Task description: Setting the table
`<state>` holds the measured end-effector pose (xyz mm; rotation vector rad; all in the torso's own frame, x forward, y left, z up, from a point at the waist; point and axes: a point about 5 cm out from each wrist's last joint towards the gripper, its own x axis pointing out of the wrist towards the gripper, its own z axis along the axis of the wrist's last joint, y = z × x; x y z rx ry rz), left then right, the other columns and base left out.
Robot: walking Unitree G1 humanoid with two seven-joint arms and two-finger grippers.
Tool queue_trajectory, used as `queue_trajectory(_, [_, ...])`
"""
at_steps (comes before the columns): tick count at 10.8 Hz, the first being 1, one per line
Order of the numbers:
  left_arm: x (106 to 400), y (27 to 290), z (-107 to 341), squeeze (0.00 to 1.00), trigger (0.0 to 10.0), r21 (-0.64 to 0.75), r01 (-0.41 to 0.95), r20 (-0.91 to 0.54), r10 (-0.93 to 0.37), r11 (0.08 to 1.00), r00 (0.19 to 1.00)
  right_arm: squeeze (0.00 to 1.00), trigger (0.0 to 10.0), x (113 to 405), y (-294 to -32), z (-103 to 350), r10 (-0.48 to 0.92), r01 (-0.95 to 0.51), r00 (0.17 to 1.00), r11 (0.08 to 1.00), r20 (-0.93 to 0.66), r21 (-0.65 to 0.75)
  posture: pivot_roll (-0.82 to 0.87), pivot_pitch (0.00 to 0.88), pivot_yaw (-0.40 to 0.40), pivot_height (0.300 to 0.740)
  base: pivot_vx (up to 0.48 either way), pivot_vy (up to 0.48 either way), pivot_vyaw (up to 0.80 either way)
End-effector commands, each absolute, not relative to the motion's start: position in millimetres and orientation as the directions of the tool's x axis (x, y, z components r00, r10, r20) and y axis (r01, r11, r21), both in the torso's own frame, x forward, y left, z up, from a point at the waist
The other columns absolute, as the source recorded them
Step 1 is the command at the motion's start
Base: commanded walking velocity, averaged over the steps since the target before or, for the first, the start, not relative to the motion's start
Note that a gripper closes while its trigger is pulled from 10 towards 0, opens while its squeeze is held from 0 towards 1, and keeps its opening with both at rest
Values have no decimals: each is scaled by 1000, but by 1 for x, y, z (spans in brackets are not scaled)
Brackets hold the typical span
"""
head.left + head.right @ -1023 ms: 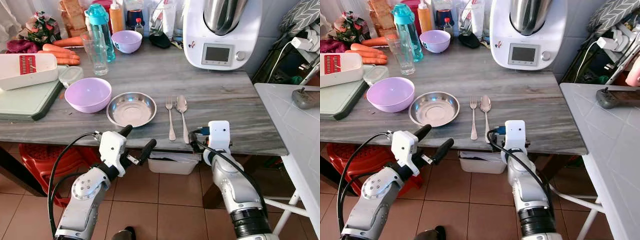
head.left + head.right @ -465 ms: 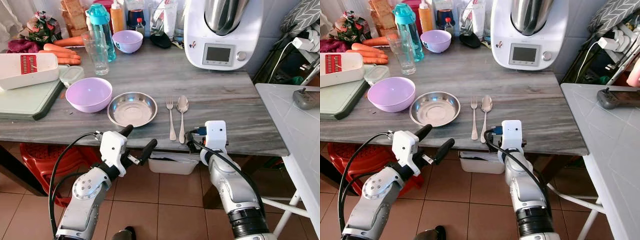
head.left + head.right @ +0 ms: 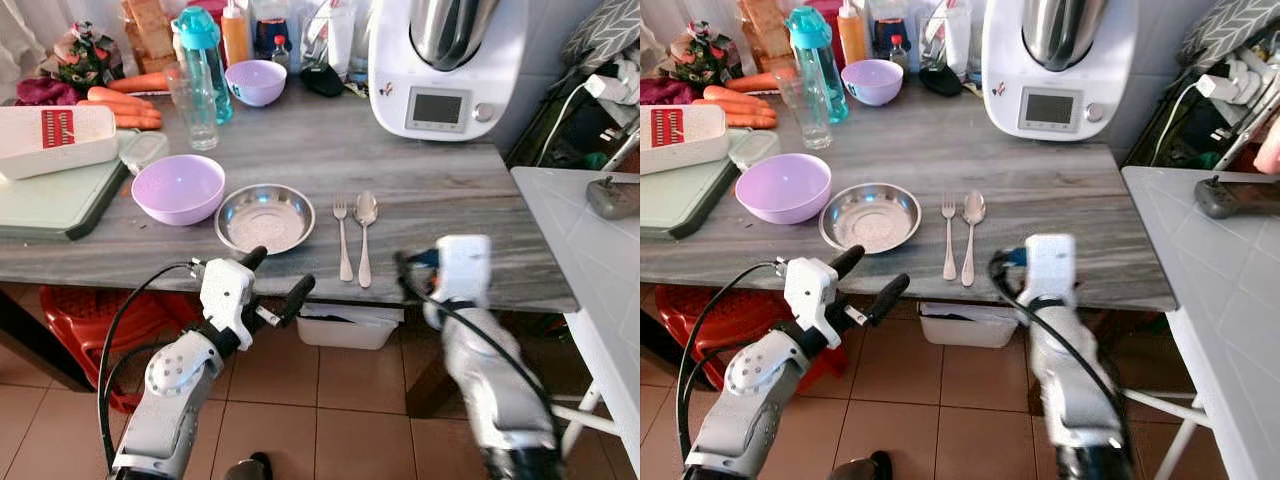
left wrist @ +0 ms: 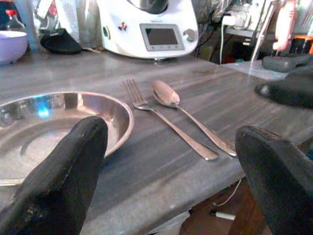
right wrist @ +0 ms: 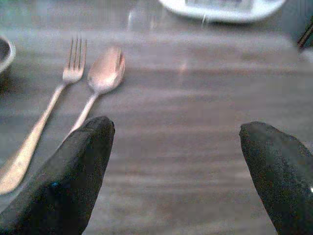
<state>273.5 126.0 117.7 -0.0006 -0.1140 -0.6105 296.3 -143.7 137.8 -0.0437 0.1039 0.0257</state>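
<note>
the spoon (image 3: pixel 364 231) lies lengthwise just right of the fork (image 3: pixel 342 232), handle toward the table edge; right gripper (image 5: pixel 181 171), jaws apart, is nearer than left gripper (image 3: pixel 272 280), also apart.

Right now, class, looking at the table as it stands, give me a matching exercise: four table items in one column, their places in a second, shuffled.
Items:
1. fork
2. spoon
3. steel plate
4. large purple bowl

Places:
A. left of the steel plate
B. between steel plate and spoon
C. between purple bowl and fork
D. farthest right of the four

Pairs: 1-B, 2-D, 3-C, 4-A
</note>
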Motion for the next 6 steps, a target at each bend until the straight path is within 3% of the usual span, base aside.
queue_trajectory(1, [275,127,119,0,10000,37,567,116,-567,823,815,0,10000,293,-143,149,27,-29,999,998,-34,-61,85,78,-21,740,0,0,0])
queue_trajectory(2, [277,129,121,0,10000,44,539,131,-540,841,831,0,10000,285,-148,158,1,2,999,998,43,-62,85,72,-21,740,0,0,0])
queue_trajectory(3, [279,132,123,0,10000,66,503,139,-507,862,851,0,10000,283,-153,155,-43,45,999,997,24,-63,85,72,-21,740,0,0,0])
queue_trajectory(5, [282,147,120,0,10000,91,363,125,-372,928,920,0,10000,274,-152,149,-17,16,1000,1000,-5,-16,80,65,-17,740,0,0,0])
queue_trajectory(6, [279,151,118,0,10000,112,316,120,-329,942,937,0,10000,270,-149,152,32,-28,998,998,53,-58,75,61,-16,740,0,0,0])
